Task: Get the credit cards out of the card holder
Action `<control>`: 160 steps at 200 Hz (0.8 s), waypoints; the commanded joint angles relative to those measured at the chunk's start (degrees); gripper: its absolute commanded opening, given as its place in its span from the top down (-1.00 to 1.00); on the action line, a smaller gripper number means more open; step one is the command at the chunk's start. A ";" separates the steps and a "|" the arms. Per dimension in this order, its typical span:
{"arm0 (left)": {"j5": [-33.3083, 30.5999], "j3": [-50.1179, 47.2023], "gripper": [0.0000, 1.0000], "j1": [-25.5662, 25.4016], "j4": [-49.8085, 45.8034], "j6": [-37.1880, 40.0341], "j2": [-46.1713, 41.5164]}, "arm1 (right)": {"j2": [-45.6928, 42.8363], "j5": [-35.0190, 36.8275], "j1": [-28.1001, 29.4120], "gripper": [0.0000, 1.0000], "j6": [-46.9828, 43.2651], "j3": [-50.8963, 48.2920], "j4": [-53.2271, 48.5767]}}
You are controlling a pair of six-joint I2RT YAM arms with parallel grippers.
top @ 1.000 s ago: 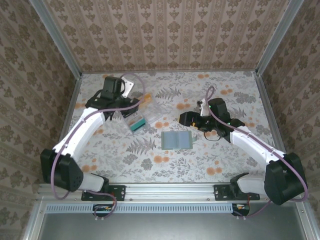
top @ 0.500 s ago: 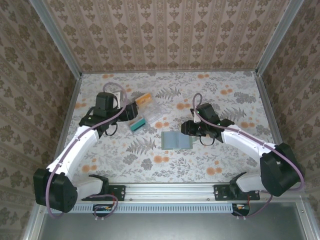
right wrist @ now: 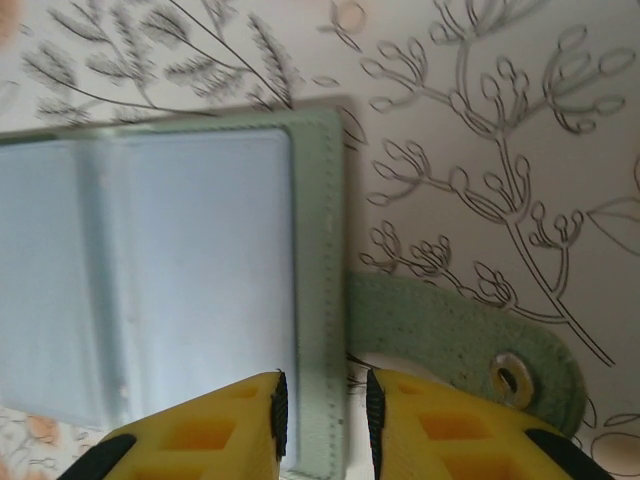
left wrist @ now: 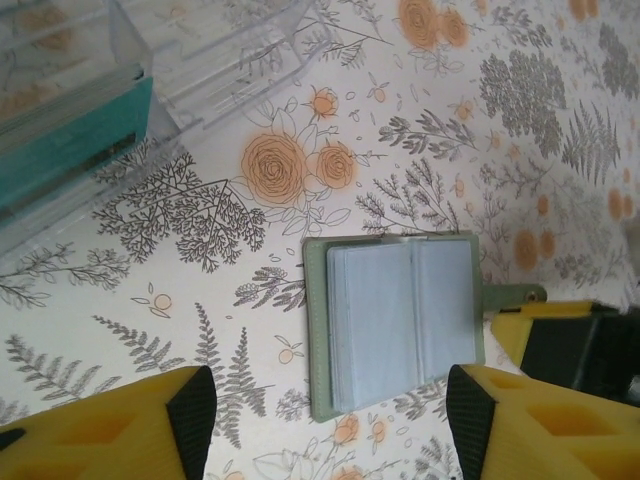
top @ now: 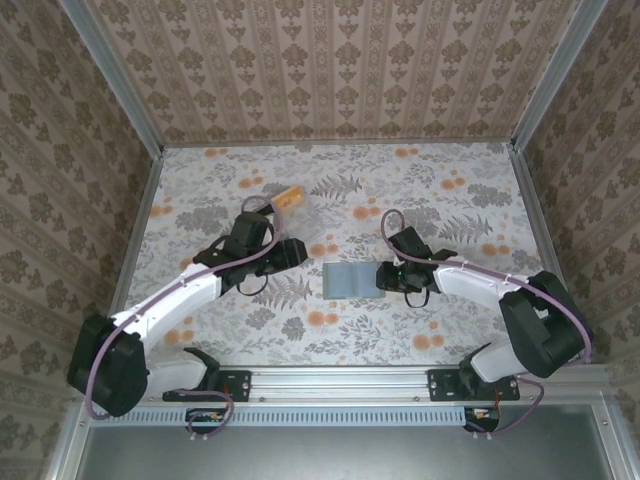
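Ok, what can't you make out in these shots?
- Cards: any inside the holder are covered by its blue-grey panels, in the top view and both wrist views.
- Right gripper: in the right wrist view the fingers straddle the holder's rim, but they hide their own contact, so whether they grip it cannot be told.
- Clear box and teal item: cut off by the left wrist view's top and left edges.
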 commanded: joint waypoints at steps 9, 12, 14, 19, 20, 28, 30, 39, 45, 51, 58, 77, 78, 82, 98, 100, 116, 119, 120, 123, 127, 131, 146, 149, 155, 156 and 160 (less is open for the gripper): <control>2.80 0.49 -0.24 -3.17 5.81 -3.84 3.84 | 1.74 0.44 0.84 0.40 1.98 -1.75 1.76; 2.92 0.60 -0.24 -3.44 6.01 -3.92 4.32 | 1.89 0.27 0.86 0.40 2.04 -1.81 1.99; 2.90 0.65 -0.23 -3.68 6.21 -3.98 4.64 | 1.98 0.07 0.93 0.41 2.08 -1.91 2.20; 3.21 0.77 -0.23 -4.14 6.73 -4.18 5.50 | 2.09 -0.37 1.16 0.42 2.25 -2.06 2.67; 3.27 0.87 -0.23 -4.23 6.84 -4.19 5.63 | 2.18 -0.50 1.19 0.42 2.30 -2.04 2.81; 3.91 1.26 -0.18 -4.66 7.55 -4.53 7.14 | 2.36 -0.95 1.62 0.42 2.65 -2.18 3.40; 4.10 1.34 -0.16 -4.80 7.67 -4.62 7.52 | 2.47 -1.02 1.78 0.43 2.69 -2.20 3.54; 4.60 1.73 -0.15 -5.24 8.13 -4.97 8.97 | 2.94 -1.18 2.25 0.49 2.85 -1.98 3.71; 4.97 1.99 -0.12 -5.45 8.39 -5.12 10.04 | 3.11 -1.19 2.53 0.52 2.94 -1.79 3.63; 5.38 2.17 -0.09 -5.57 8.67 -5.25 11.00 | 3.34 -1.27 2.69 0.59 3.05 -1.68 3.56; 6.06 2.41 -0.06 -5.68 9.32 -5.50 12.15 | 3.48 -1.44 2.85 0.61 3.25 -1.59 3.65; 7.57 2.76 0.00 -5.90 10.64 -5.88 14.68 | 3.38 -1.37 3.06 0.65 3.50 -1.59 3.57; 7.65 2.79 0.00 -5.95 10.68 -5.88 14.80 | 3.40 -1.35 3.06 0.65 3.50 -1.54 3.61; 7.86 2.94 0.01 -5.99 10.88 -5.88 15.30 | 3.40 -1.26 3.06 0.64 3.49 -1.54 3.55; 8.47 3.14 0.04 -6.23 11.94 -6.30 16.80 | 3.11 -1.43 3.06 0.67 3.50 -1.50 3.36; 8.55 3.15 0.06 -6.18 12.02 -6.31 17.01 | 3.07 -1.50 3.11 0.68 3.58 -1.52 3.39; 9.18 3.42 0.12 -6.42 12.15 -6.40 18.56 | 3.03 -1.63 3.24 0.69 3.77 -1.59 3.48; 9.27 3.45 0.12 -6.43 12.17 -6.41 18.86 | 2.98 -1.65 3.24 0.69 3.76 -1.53 3.51; 9.29 3.44 0.12 -6.43 12.20 -6.41 18.95 | 3.02 -1.63 3.24 0.69 3.76 -1.51 3.49; 9.36 3.50 0.12 -6.40 12.26 -6.47 19.20 | 2.99 -1.55 3.28 0.69 3.76 -1.51 3.47; 9.47 3.45 0.12 -6.49 12.33 -6.56 19.51 | 2.98 -1.54 3.27 0.69 3.80 -1.58 3.53; 9.53 3.46 0.13 -6.51 12.48 -6.58 19.90 | 2.99 -1.52 3.32 0.70 3.84 -1.58 3.55; 9.67 3.75 0.14 -6.50 12.26 -6.58 21.17 | 3.07 -1.65 3.33 0.70 3.84 -1.67 3.66; 9.73 3.77 0.15 -6.54 12.29 -6.50 21.40 | 3.07 -1.61 3.33 0.70 3.84 -1.67 3.58; 9.88 3.75 0.16 -6.56 12.52 -6.43 21.87 | 3.07 -1.64 3.33 0.70 3.82 -1.67 3.61; 9.90 3.76 0.17 -6.54 12.51 -6.42 21.95 | 3.11 -1.62 3.33 0.70 3.83 -1.67 3.58; 9.93 3.82 0.17 -6.52 12.53 -6.41 22.22 | 3.15 -1.66 3.33 0.70 3.87 -1.67 3.56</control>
